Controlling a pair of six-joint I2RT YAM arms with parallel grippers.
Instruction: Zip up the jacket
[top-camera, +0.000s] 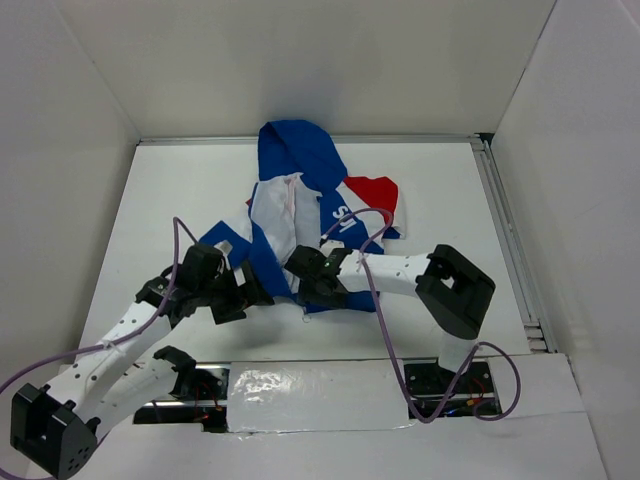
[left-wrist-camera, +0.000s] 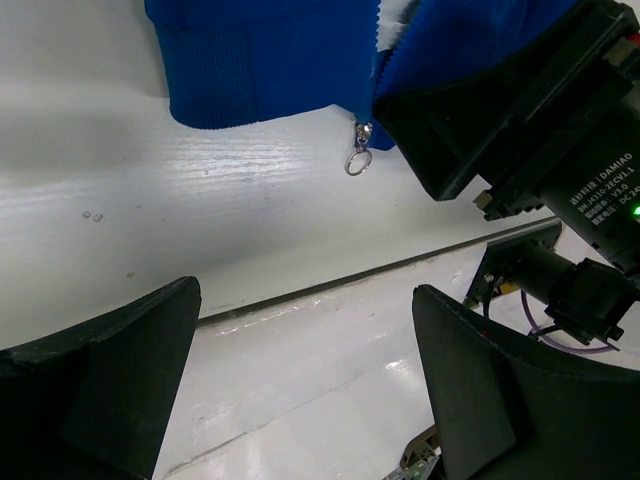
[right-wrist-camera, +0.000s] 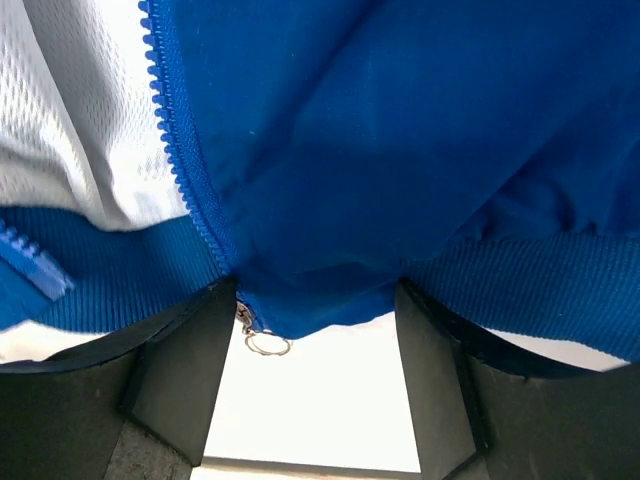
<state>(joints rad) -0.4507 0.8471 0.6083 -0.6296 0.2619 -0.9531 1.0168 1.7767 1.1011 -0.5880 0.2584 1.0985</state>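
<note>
Both arms reach forward to the jacket (top-camera: 295, 150). The left gripper (left-wrist-camera: 305, 300) gapes wide. The right gripper (right-wrist-camera: 315, 300) straddles the hem (right-wrist-camera: 500, 290), but its grip cannot be told.

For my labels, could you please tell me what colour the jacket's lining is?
White mesh lining, clearest from right wrist.

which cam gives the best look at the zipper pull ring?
Left wrist: the pull ring hangs below the jacket hem, sharp against the white table. Right wrist shows it too, but shadowed under the hem. Top external: not discernible.
</note>
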